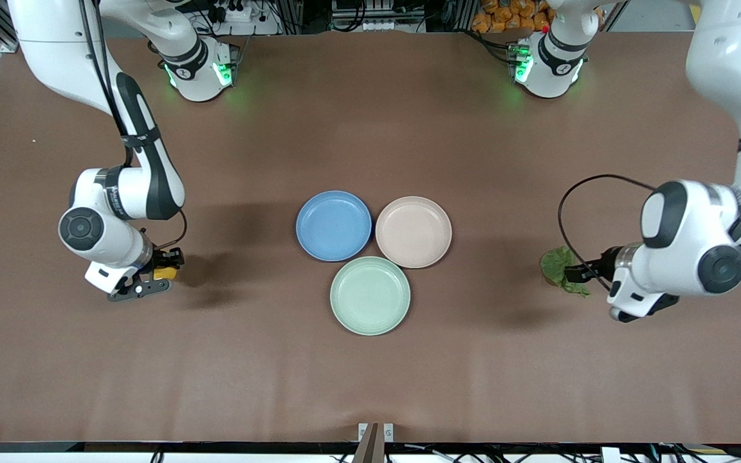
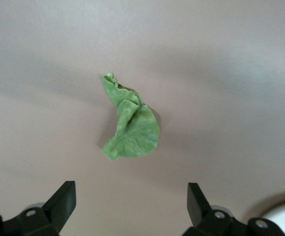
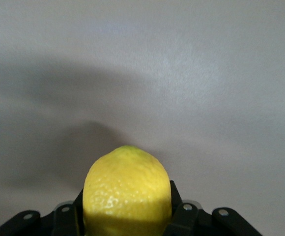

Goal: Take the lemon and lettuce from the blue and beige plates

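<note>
1. Front view shows you the mint green plate (image 1: 370,296) nearest the camera, holding nothing. The blue plate (image 1: 334,226) and the beige plate (image 1: 413,232) sit just above it, touching side by side, and both are bare too.

2. Look to the left gripper (image 1: 577,273) at the left arm's end of the table: the lettuce (image 1: 560,269) lies on the brown tablecloth (image 1: 370,386) well below its fingertips, well apart from the beige plate.

3. In the left wrist view you see the lettuce (image 2: 130,123) crumpled, its long axis running away from the left gripper (image 2: 131,201), the broad rounded end toward the claw and the narrow ruffled end pointing away. The fingers (image 2: 64,199) stand wide apart, released, with the leaf lying clear of both.

4. At the right arm's end of the table, the right gripper (image 1: 163,271) is low over the cloth, clenched on the lemon (image 1: 164,272).

5. In the right wrist view the lemon (image 3: 128,189) sits between the fingers (image 3: 184,216) of the right gripper (image 3: 128,219), its long axis pointing straight out of the claw, tip outward.
</note>
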Controlling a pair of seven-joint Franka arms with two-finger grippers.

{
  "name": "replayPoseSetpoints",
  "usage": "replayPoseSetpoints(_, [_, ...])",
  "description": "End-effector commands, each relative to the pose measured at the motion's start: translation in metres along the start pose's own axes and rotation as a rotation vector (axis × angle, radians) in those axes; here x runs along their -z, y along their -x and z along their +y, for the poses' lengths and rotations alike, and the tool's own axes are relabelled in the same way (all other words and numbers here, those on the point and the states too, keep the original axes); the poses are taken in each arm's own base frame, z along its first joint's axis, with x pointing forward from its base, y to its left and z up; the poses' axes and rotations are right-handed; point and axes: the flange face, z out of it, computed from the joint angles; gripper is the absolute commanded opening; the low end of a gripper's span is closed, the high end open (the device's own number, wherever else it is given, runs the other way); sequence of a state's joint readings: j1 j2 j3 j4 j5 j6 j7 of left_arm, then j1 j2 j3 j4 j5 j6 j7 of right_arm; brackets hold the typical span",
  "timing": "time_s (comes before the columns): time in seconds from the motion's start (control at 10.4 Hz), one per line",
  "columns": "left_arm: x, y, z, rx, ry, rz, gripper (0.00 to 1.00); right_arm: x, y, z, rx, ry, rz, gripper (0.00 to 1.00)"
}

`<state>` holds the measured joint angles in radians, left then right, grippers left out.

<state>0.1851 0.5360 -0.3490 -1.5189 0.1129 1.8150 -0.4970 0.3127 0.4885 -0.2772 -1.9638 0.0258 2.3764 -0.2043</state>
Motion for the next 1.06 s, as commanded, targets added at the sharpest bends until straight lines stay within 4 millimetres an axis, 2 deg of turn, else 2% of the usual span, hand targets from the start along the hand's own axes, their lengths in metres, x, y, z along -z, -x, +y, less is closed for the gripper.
replayPoseSetpoints(0.0, [0.068,0.041,0.010,-0.028,-0.014,0.082,1.00,-0.012,0.017,0.002,-0.048,-0.053,0.013,0.41])
replayPoseSetpoints(0.19, [0.121,0.064,0.006,-0.058,-0.007,0.171,1.00,-0.031,0.016,-0.008,-0.097,-0.099,0.015,0.44])
replayPoseSetpoints(0.39, [0.164,0.100,0.018,-0.132,-0.001,0.229,1.00,-0.042,0.013,-0.016,-0.094,-0.096,0.022,0.45])
replayPoseSetpoints(0.48, [0.178,0.113,0.017,-0.143,-0.020,0.238,1.00,-0.045,0.012,-0.018,-0.091,-0.094,0.022,0.53])
replayPoseSetpoints(0.58, [0.193,0.125,0.013,-0.164,-0.027,0.254,1.00,-0.045,0.012,-0.018,-0.093,-0.094,0.022,0.65])
replayPoseSetpoints(0.68, [0.208,0.138,0.012,-0.210,-0.031,0.270,1.00,-0.045,0.011,-0.018,-0.103,-0.095,0.024,1.00])
replayPoseSetpoints(0.77, [0.224,0.159,0.014,-0.239,-0.035,0.288,1.00,-0.041,0.010,-0.020,-0.101,-0.098,0.021,1.00])
replayPoseSetpoints(0.96, [0.238,0.178,0.008,-0.252,-0.047,0.313,1.00,-0.013,-0.002,-0.024,-0.112,-0.117,0.013,1.00])
